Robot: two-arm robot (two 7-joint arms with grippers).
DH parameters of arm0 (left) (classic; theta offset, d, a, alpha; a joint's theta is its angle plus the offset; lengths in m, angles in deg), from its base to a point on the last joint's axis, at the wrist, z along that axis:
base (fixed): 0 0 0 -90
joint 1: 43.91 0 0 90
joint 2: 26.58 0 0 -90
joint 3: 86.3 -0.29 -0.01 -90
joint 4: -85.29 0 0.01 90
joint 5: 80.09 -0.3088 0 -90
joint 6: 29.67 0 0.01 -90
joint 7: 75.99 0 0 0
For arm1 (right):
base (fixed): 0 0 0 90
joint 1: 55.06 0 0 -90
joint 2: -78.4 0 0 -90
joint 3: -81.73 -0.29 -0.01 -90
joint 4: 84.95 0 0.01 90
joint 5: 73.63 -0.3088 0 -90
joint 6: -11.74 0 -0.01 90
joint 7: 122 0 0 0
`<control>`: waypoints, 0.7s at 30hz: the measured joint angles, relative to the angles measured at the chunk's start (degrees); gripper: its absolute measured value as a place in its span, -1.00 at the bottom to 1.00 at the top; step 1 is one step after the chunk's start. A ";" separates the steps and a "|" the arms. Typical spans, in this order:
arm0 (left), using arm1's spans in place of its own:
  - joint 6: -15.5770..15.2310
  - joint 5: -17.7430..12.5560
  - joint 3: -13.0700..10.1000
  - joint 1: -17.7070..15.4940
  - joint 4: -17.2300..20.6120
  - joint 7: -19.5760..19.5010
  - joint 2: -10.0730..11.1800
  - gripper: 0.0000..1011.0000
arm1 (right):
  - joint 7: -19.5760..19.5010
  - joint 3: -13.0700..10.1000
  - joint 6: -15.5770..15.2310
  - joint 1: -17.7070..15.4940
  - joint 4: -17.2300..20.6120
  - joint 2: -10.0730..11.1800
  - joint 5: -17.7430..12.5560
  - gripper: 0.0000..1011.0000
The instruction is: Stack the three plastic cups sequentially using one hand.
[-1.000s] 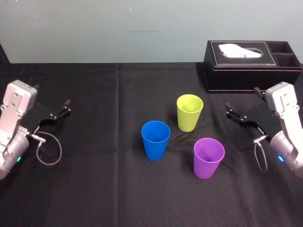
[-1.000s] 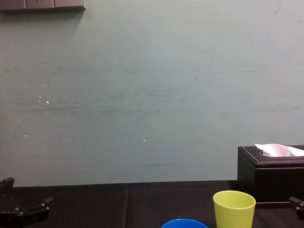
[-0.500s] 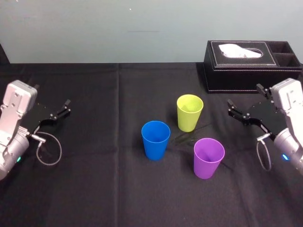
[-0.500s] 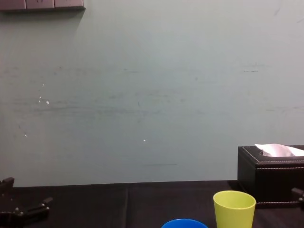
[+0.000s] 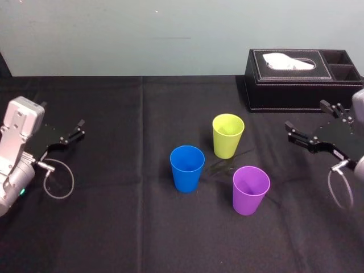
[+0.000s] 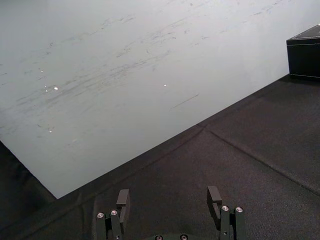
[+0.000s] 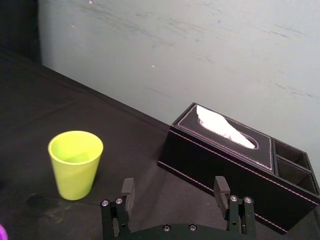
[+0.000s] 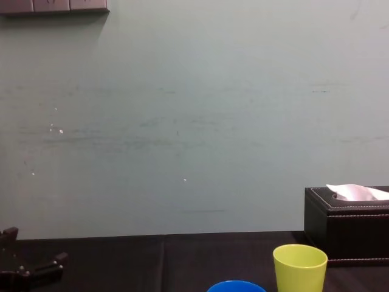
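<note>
Three plastic cups stand upright and apart on the black tablecloth: the blue cup (image 5: pixel 187 168) in the middle, the yellow-green cup (image 5: pixel 228 135) behind it to the right, the purple cup (image 5: pixel 251 189) nearest, at the right. My right gripper (image 5: pixel 306 116) hovers open and empty at the right edge, well right of the cups. Its wrist view shows the fingers of the right gripper (image 7: pixel 174 186) wide apart, with the yellow-green cup (image 7: pixel 75 162) off to their left. My left gripper (image 5: pixel 71 135) is parked open at the far left, empty in its wrist view (image 6: pixel 168 197).
A black tissue box (image 5: pixel 302 79) with a white tissue sits at the back right, just behind the right gripper. The chest view catches the yellow-green cup (image 8: pixel 299 267), the blue cup's rim (image 8: pixel 236 286) and the tissue box (image 8: pixel 346 222). A pale wall stands behind the table.
My right gripper has drawn away to the right, farther from the cups, still open. The left arm and the cups have not moved.
</note>
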 joint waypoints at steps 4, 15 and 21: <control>0.00 0.00 0.00 -0.01 0.00 0.00 0.00 1.00 | 2.33 -1.85 -1.01 -1.89 2.38 1.75 -1.85 0.98; 0.00 0.00 0.00 -0.01 0.00 0.00 0.00 1.00 | 9.13 -5.74 -4.43 -7.12 6.83 7.44 -4.58 0.98; 0.00 0.00 0.00 0.00 0.00 0.00 0.00 1.00 | 12.35 -7.32 -5.54 -9.67 7.93 9.87 -5.05 0.98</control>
